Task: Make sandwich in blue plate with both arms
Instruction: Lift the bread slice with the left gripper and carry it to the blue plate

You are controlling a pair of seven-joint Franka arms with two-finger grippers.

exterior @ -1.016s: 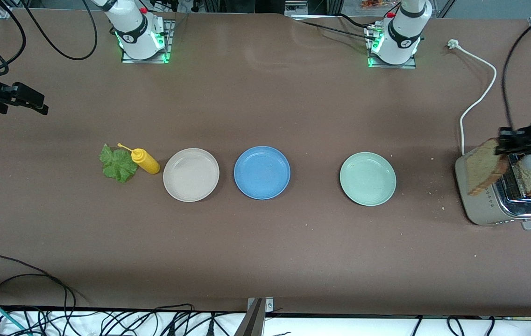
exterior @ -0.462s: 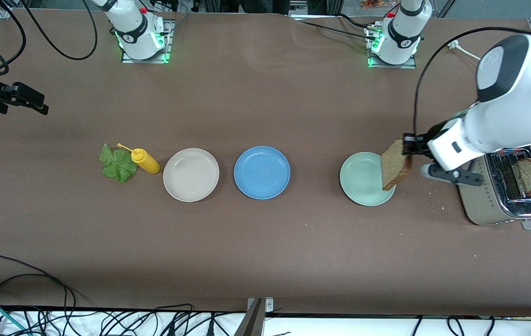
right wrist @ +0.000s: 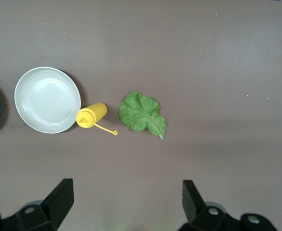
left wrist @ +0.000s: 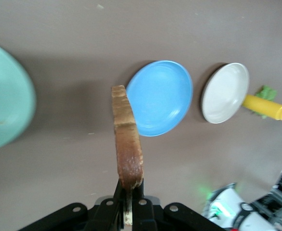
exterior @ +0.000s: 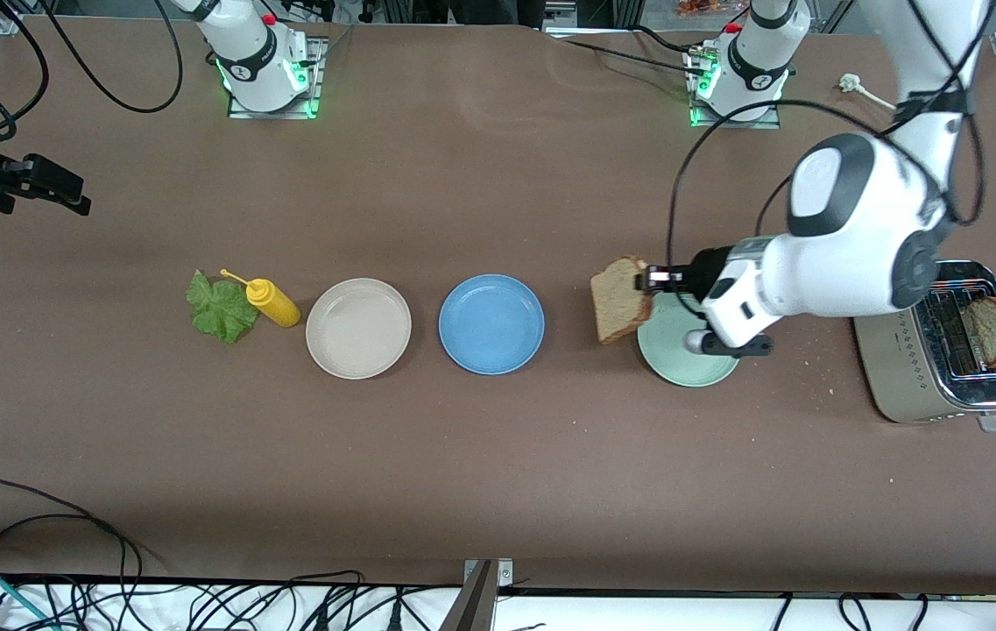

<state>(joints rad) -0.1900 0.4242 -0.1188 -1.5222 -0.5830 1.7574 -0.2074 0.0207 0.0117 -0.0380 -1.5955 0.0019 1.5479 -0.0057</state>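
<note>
My left claw pinches bread slice by crust edge, above bench between blue plate and green plate. Bread light, crumbly; grip gently. Right claw spread, waiting over lettuce.

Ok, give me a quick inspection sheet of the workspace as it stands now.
Surface: brown table, crumbs near toaster.
Job's things: blue plate bare; bread slice held on edge; second slice in toaster; lettuce leaf on table.
Clutter: beige plate, green plate, mustard bottle lying on its side.
Grippers: left gripper shut on bread slice, over the green plate's edge; right gripper open, waiting above the lettuce.
Cables: toaster cord on table; loose wires at the near edge.
Surroundings: other white robot arms at the table's far edge.
</note>
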